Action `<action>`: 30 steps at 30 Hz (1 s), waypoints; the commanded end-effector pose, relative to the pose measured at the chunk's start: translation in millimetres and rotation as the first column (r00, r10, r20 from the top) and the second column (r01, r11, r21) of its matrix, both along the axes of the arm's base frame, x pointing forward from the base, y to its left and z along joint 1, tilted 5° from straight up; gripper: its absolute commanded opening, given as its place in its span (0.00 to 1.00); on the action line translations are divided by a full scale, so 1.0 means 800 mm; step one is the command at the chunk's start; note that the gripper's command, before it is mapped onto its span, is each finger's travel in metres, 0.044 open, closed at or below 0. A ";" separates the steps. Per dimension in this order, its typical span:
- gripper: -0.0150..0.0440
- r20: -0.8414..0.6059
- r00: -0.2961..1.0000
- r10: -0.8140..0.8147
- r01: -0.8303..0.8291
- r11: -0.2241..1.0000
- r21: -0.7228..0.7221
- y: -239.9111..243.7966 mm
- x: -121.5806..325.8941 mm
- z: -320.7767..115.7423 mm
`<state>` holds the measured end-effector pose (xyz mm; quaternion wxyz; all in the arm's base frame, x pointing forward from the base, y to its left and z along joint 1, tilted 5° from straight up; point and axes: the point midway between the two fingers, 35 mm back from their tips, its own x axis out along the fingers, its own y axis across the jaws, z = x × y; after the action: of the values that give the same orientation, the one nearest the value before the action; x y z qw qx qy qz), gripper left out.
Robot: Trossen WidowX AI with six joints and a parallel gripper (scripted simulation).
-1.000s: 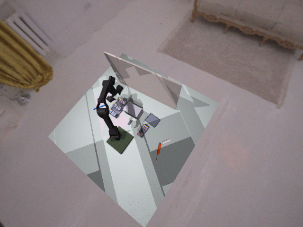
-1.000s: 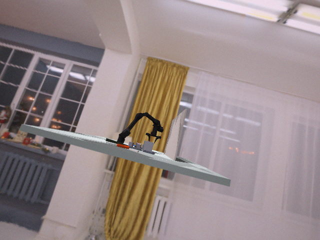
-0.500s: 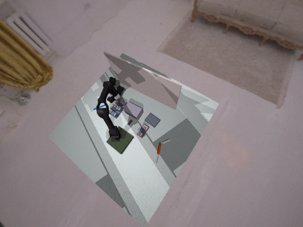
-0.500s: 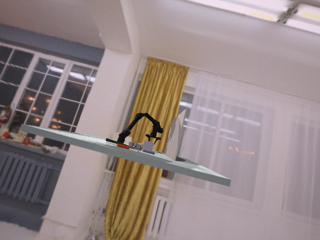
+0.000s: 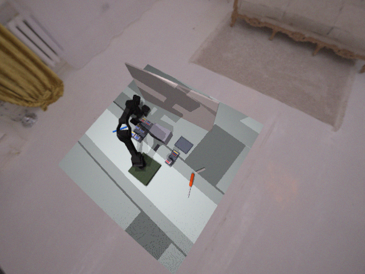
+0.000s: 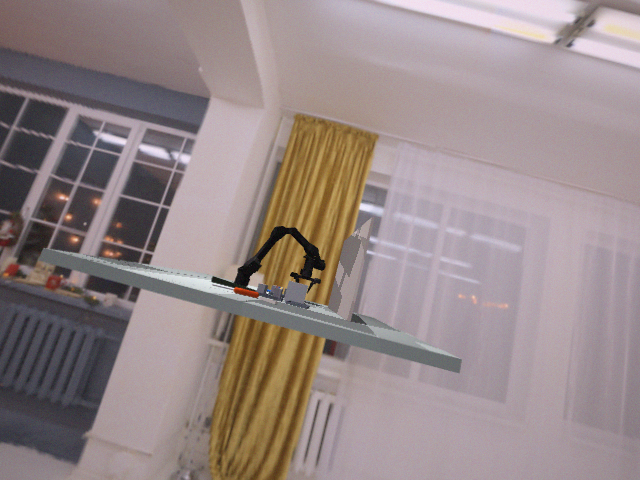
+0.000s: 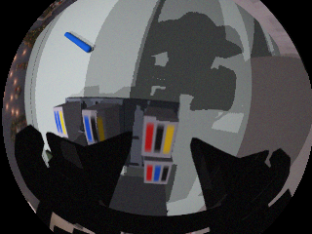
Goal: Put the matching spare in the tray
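My part-open fingers straddle a grey spare (image 7: 158,150) striped red, blue and black, lying in a row with two more spares (image 7: 77,125) beside the mounted unit (image 5: 160,133), the flat grey tray (image 5: 183,144) just beyond.

The grey tabletop (image 5: 177,206) carries a dark green base mat (image 5: 149,173), an upright panel (image 5: 174,97), a grey mounted unit (image 5: 161,133), a flat tray (image 5: 183,144), small colour-striped spares (image 5: 172,157), an orange screwdriver (image 5: 191,180) and a blue pen (image 5: 120,129).
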<state>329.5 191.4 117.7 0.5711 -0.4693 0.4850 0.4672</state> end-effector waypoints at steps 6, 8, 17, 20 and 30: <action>0.76 -0.005 1.000 -0.001 0.000 1.000 -0.006 0.001 0.000 -0.022; 0.76 -0.005 1.000 -0.001 0.000 1.000 -0.006 0.001 0.000 -0.026; 0.76 -0.005 1.000 -0.001 0.000 1.000 -0.006 0.002 0.000 -0.044; 0.76 -0.005 1.000 -0.001 0.000 1.000 -0.006 0.002 -0.001 -0.049; 0.76 -0.005 1.000 -0.001 0.000 1.000 -0.006 0.002 -0.001 -0.049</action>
<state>329.1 193.1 79.8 0.5681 -0.4700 0.4864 0.4688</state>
